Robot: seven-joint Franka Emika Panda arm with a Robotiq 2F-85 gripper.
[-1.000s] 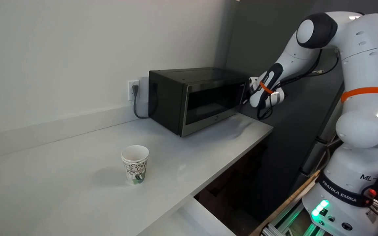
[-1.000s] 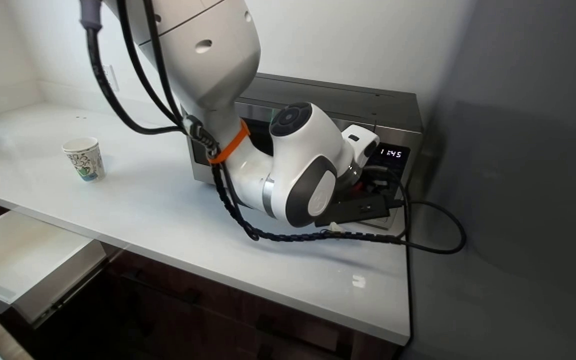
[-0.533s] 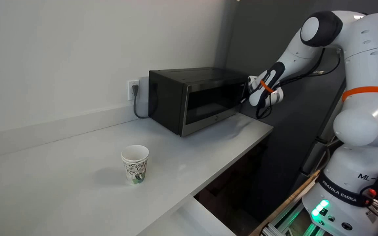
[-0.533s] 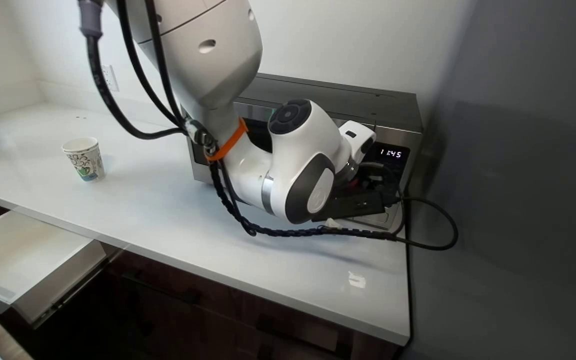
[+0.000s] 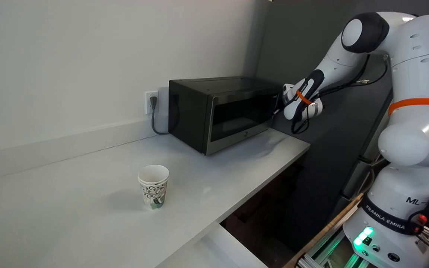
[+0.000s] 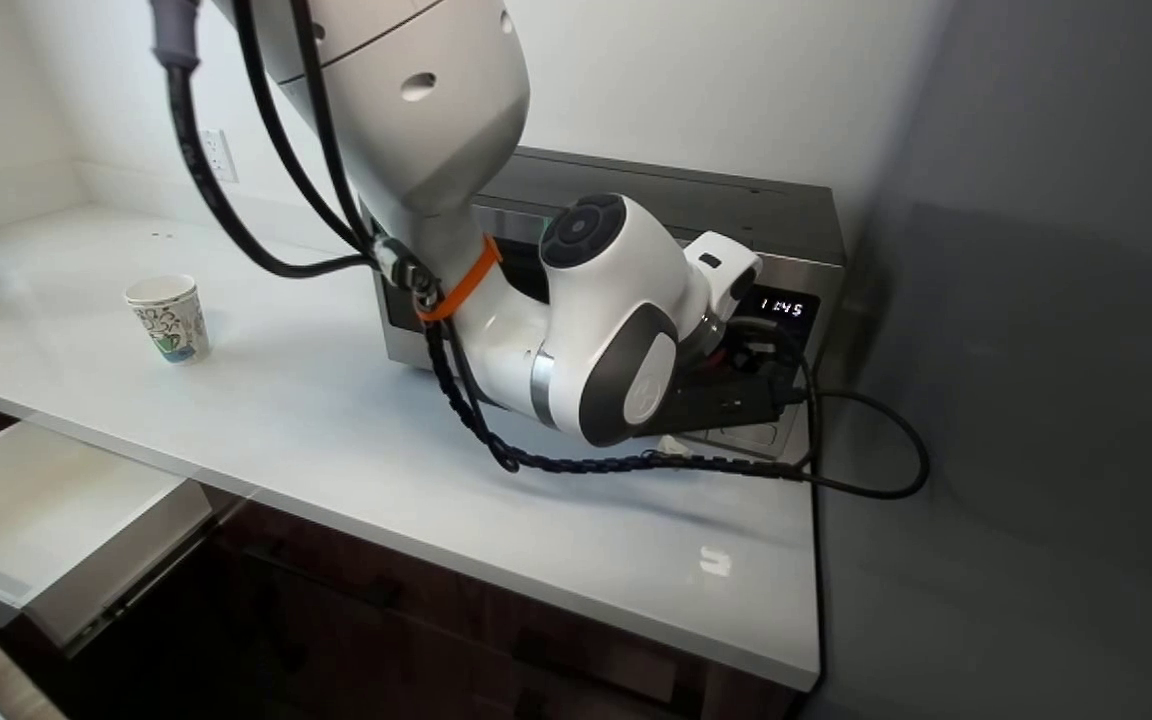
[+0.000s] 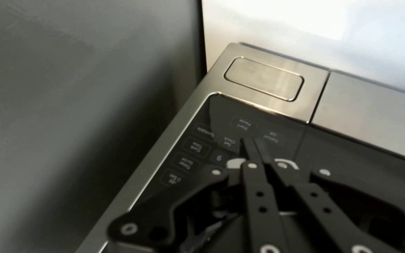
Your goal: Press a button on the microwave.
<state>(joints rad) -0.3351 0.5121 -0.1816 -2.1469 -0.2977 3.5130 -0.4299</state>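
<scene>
The dark microwave (image 5: pixel 237 119) stands at the back of the counter in both exterior views, and its top (image 6: pixel 786 225) shows behind my arm. Its display (image 6: pixel 782 307) reads 11:45. In the wrist view the black keypad (image 7: pixel 220 116) appears upside down, with Start/Pause (image 7: pixel 243 123), Set Clock (image 7: pixel 229 142) and Cancel/Off (image 7: pixel 272 136) labels. My gripper (image 7: pixel 256 143) is shut and empty. Its fingertips point at the keypad, over the area beside Set Clock and below Start and Cancel. I cannot tell whether they touch it. In one exterior view my arm hides the fingers.
A grey panel (image 6: pixel 1026 420) stands close beside the microwave's keypad side. A large metal button (image 7: pixel 264 78) lies past the keypad. A printed paper cup (image 5: pixel 153 190) stands on the counter (image 5: pixel 88 223). A drawer (image 6: pixel 66 500) is open under it. Cables (image 6: pixel 876 490) loop from my wrist.
My wrist has risen slightly in an exterior view, shifting a little left and then back right. The microwave, cup and drawer have not moved.
</scene>
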